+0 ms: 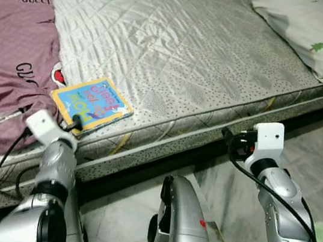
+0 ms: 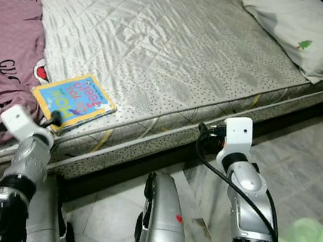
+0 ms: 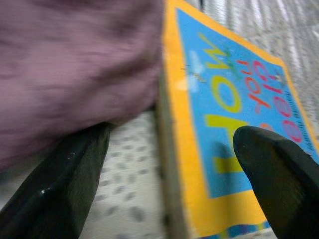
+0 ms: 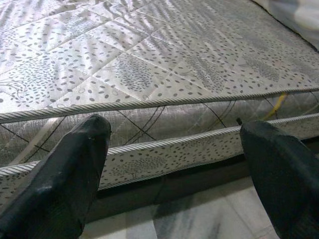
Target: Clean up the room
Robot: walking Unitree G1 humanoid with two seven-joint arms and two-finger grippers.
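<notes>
The flat yellow-and-blue picture book [image 1: 92, 103] lies at the grey quilted mattress's [image 1: 184, 51] near edge, beside the purple blanket [image 1: 7, 55]. The left gripper [image 3: 169, 169] spreads wide at the book's corner and may snag the blanket. The right gripper [image 4: 174, 164], wide too, faces the mattress side.

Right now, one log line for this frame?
left gripper: open, at children's book corner on mattress edge | right gripper: open, facing mattress side | purple blanket beside book
</notes>
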